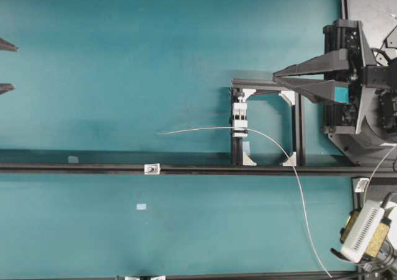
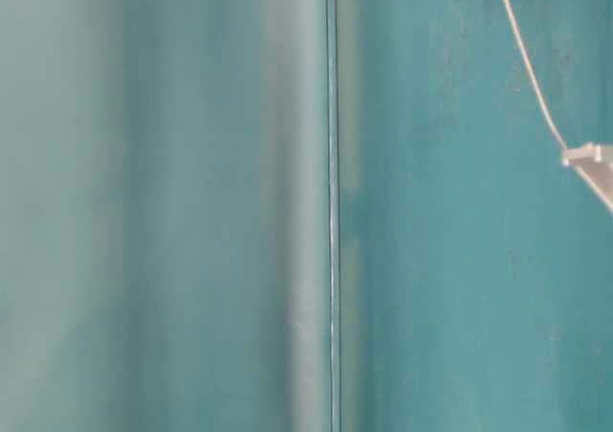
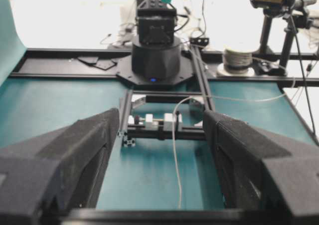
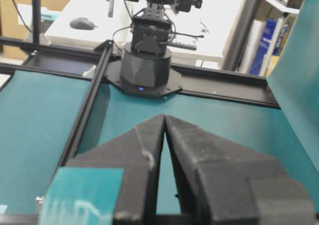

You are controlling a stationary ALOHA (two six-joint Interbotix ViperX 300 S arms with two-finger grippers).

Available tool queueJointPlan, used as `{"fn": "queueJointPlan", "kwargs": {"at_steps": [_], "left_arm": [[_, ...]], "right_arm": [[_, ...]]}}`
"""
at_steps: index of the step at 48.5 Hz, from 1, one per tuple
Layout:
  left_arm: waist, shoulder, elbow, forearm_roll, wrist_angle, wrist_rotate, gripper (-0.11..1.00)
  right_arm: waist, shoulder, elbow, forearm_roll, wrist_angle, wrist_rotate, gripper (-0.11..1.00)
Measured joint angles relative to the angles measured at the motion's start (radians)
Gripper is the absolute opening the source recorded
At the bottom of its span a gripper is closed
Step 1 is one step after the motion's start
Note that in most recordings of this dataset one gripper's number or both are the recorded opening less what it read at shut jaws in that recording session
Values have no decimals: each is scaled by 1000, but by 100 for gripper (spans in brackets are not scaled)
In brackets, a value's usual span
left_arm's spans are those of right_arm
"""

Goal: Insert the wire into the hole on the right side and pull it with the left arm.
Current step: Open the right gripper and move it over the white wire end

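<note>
Left gripper (image 3: 160,175) fills the bottom of its wrist view, fingers apart, nothing between them. Right gripper (image 1: 276,76), upper right overhead, has tips pinched together, empty. The wire (image 1: 205,130) runs through the white clamp (image 1: 239,120) at centre, curving down to the lower right edge.

The left gripper (image 3: 159,150) points level with its fingers spread apart, holding nothing. The right gripper (image 4: 164,119) points level, fingertips touching.
</note>
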Motion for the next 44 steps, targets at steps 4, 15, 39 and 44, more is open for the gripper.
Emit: {"fn": "queueJointPlan", "kwargs": {"at_steps": [4,15,39,44], "left_arm": [[2,0,0,-18,0,-2,13],[5,17,2,-31,0,-6,15],[6,94,25,-34,11,-21,83],[15,124,25,-32,9,-23,86]], "right_arm": [[0,2,6,3,2,9,13],[0,44,12,17,2,52,4],[0,114,14,18,3,89,71],[0,153,14,17,3,115,71]]}}
